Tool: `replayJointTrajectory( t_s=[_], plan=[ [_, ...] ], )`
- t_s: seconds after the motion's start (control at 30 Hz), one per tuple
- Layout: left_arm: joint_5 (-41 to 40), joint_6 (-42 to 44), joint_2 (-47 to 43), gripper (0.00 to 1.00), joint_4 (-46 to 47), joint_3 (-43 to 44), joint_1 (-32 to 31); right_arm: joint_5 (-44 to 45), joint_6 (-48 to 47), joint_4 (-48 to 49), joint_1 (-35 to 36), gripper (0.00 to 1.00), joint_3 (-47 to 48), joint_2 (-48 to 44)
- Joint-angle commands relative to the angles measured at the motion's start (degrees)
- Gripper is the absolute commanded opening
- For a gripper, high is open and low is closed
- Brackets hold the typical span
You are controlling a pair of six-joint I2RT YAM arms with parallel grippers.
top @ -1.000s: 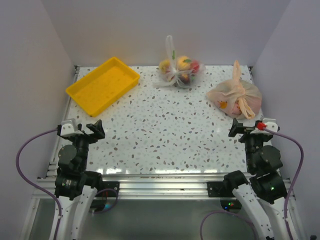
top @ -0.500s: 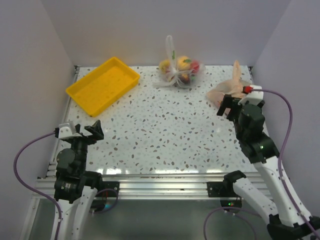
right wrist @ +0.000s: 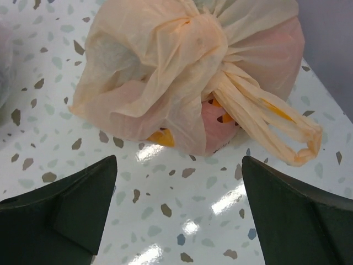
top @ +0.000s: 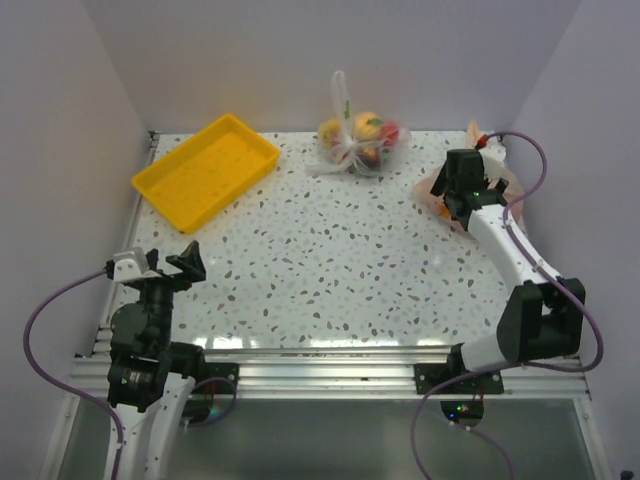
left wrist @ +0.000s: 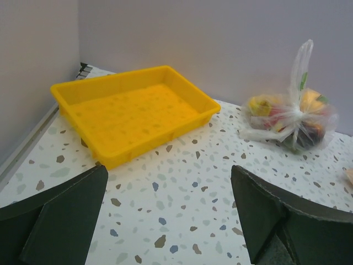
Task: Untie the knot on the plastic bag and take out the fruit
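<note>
The peach-orange plastic bag (right wrist: 149,83) lies at the table's far right, and my right arm mostly covers it in the top view (top: 428,189). Its knot (right wrist: 207,38) is a bunched band, still tied, with a long looped tail (right wrist: 270,121) running to the lower right. The fruit is inside; a pink bulge (right wrist: 218,130) with yellow-orange patches shows through the plastic. My right gripper (right wrist: 179,212) hangs open and empty just above the bag's near side (top: 458,205), touching nothing. My left gripper (top: 172,262) is open and empty at the near left (left wrist: 168,215).
A yellow tray (top: 205,170) sits at the far left, and it is also in the left wrist view (left wrist: 132,110). A clear whitish bag of fruit (top: 360,140) with a white knot stands at the far middle (left wrist: 289,118). Walls close the back and both sides.
My right arm has reached from the near right edge out to the far right, over the peach-orange bag. My left gripper has barely moved and stayed open.
</note>
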Motion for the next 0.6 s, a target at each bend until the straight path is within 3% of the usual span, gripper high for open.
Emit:
replayJointTrajectory(
  t_s=[0.0,0.4,0.5,0.57],
  plan=[
    [0.4,1.6,-0.8,1.00,2.6,-0.2,-0.3,2.2,7.6,5.4,-1.6,0.99,3.4,3.0],
    [1.2,2.1,-0.8,1.00,3.1,-0.5,-0.3,8.1,16.6,9.4,-4.4,0.95,8.5,19.1],
    [1.3,2.1,-0.9,1.00,3.0,-0.5,-0.3,7.2,15.3,10.4,-4.4,0.77,7.8,20.0],
    [1.5,2.2,-0.9,1.00,3.0,-0.4,-0.3,5.7,13.9,12.2,-4.4,0.58,7.0,19.8]
  ],
)
